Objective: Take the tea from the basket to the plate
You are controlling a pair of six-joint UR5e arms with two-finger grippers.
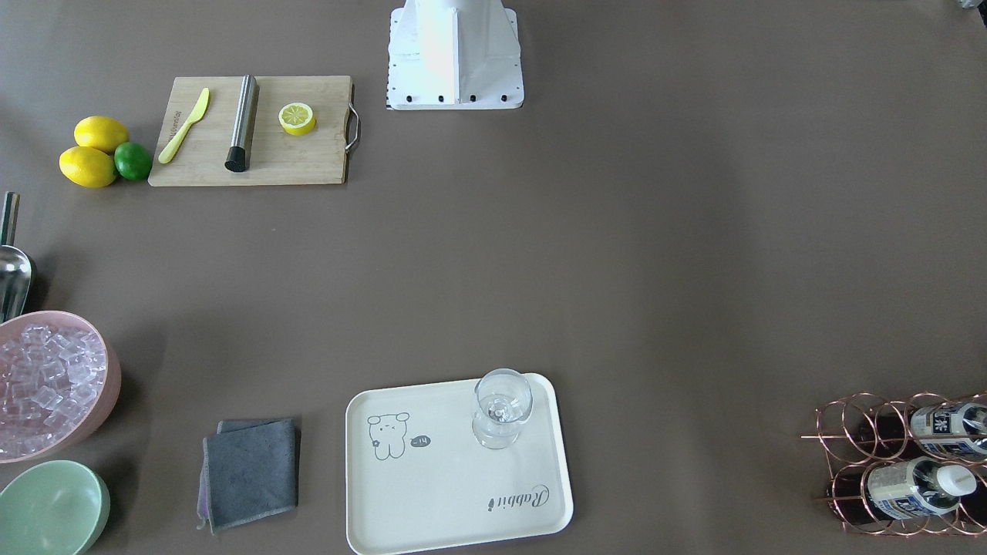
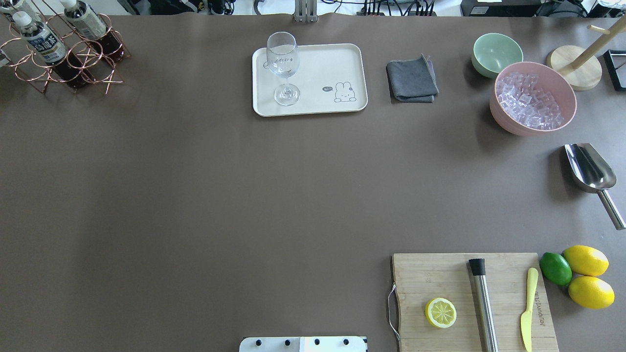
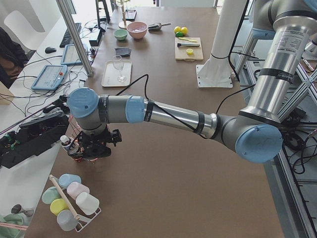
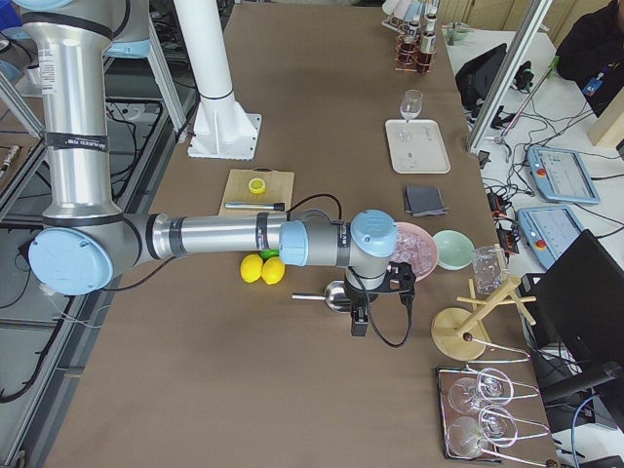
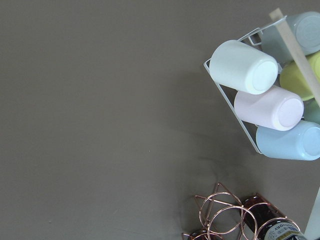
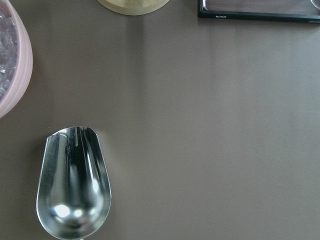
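The copper wire basket (image 2: 29,73) stands at the table's far left corner and holds tea bottles (image 2: 41,41) (image 2: 85,19) with white caps. It also shows in the front view (image 1: 848,432) with two bottles (image 1: 914,486) standing in its rings. The cream plate (image 2: 337,58) carries an upright wine glass (image 2: 283,63). My left gripper (image 3: 96,148) hangs right at the basket (image 3: 74,148); I cannot tell if it is open. The left wrist view shows the basket's rings (image 5: 220,210) and a bottle label (image 5: 282,231). My right gripper (image 4: 375,297) hovers by the steel scoop (image 6: 74,185); it is open.
A rack of pastel cups (image 5: 255,85) lies close beside the basket. A grey cloth (image 2: 412,79), green bowl (image 2: 496,54), pink bowl of ice (image 2: 533,98) and scoop (image 2: 589,168) stand right of the plate. A cutting board (image 2: 469,298) with lemon half and tools is near right.
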